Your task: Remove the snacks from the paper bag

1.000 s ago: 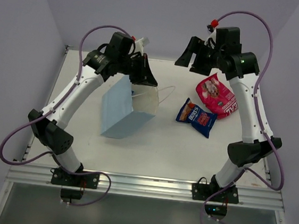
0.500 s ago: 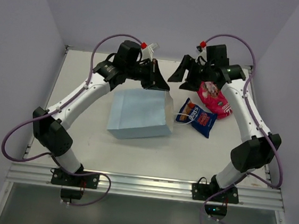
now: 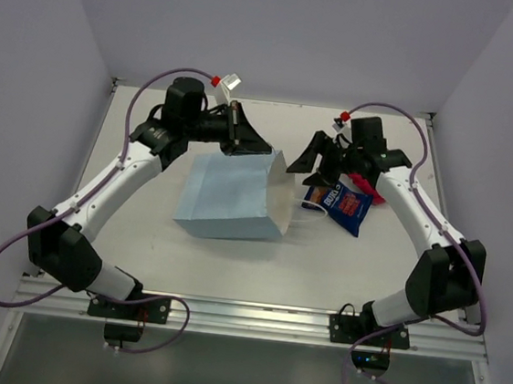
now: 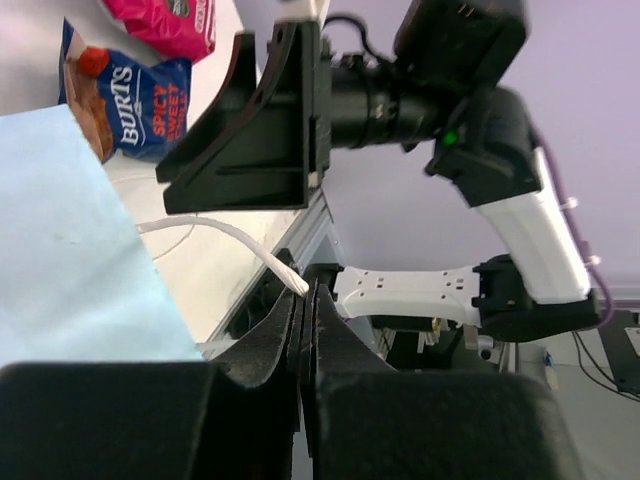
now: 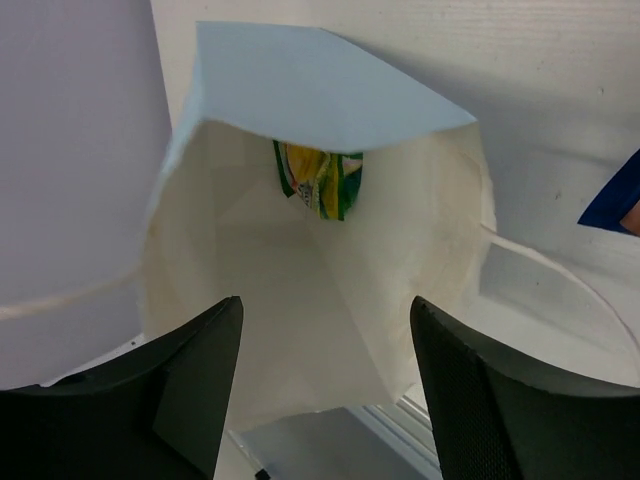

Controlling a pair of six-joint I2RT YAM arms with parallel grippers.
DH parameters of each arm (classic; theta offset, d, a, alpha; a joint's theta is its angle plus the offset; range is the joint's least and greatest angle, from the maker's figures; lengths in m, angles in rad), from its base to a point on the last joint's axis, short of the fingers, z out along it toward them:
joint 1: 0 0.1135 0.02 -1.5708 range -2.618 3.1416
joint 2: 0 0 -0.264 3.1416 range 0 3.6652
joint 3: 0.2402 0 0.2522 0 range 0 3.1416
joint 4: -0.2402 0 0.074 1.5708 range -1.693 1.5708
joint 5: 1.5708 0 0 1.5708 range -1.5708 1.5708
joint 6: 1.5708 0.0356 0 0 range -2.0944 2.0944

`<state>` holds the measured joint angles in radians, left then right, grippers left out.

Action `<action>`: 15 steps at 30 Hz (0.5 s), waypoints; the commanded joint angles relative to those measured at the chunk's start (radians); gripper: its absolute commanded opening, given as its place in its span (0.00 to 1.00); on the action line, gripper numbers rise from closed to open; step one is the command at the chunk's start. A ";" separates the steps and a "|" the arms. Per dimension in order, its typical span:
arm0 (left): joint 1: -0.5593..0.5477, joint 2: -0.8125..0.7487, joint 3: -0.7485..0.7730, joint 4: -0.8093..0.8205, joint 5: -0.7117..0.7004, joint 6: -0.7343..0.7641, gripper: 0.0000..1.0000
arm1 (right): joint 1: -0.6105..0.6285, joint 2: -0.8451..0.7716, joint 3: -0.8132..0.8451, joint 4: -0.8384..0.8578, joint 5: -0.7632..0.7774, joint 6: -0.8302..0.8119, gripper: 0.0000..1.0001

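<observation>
The pale-blue paper bag (image 3: 227, 196) lies on its side, its mouth (image 3: 281, 187) facing right. My left gripper (image 3: 258, 144) is shut on the bag's white string handle (image 4: 218, 233) at the bag's upper edge. My right gripper (image 3: 312, 165) is open right at the mouth; in the right wrist view (image 5: 325, 400) it looks into the white inside (image 5: 300, 300). A yellow-green packet (image 5: 320, 177) lies deep inside. The dark blue packet (image 3: 342, 207) lies on the table just right of the mouth. The red-pink pouch (image 3: 368, 185) is mostly hidden behind my right arm. The slim bar is out of view.
The second string handle (image 5: 560, 275) trails on the table by the bag's mouth. The white table (image 3: 231, 263) has a metal rail (image 3: 243, 317) along the near edge. Purple walls close in the back and sides.
My right gripper has come down to the bag's mouth, covering the red-pink pouch. My left gripper has shifted slightly left with the handle, and the bag has moved with it.
</observation>
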<state>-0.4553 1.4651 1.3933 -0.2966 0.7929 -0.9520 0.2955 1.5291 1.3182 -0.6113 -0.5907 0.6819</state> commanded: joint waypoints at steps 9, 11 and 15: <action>0.067 -0.066 -0.033 0.073 0.146 -0.057 0.00 | 0.022 -0.236 -0.333 0.306 -0.081 0.058 0.68; 0.067 -0.065 -0.039 0.073 0.149 -0.059 0.00 | 0.056 -0.233 -0.282 0.282 -0.051 0.042 0.68; 0.075 -0.063 -0.031 0.068 0.173 -0.073 0.00 | 0.103 -0.208 -0.260 0.318 -0.026 0.088 0.67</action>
<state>-0.3923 1.4178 1.3560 -0.2516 0.9031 -1.0073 0.3660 1.3163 1.0092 -0.3870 -0.6201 0.7307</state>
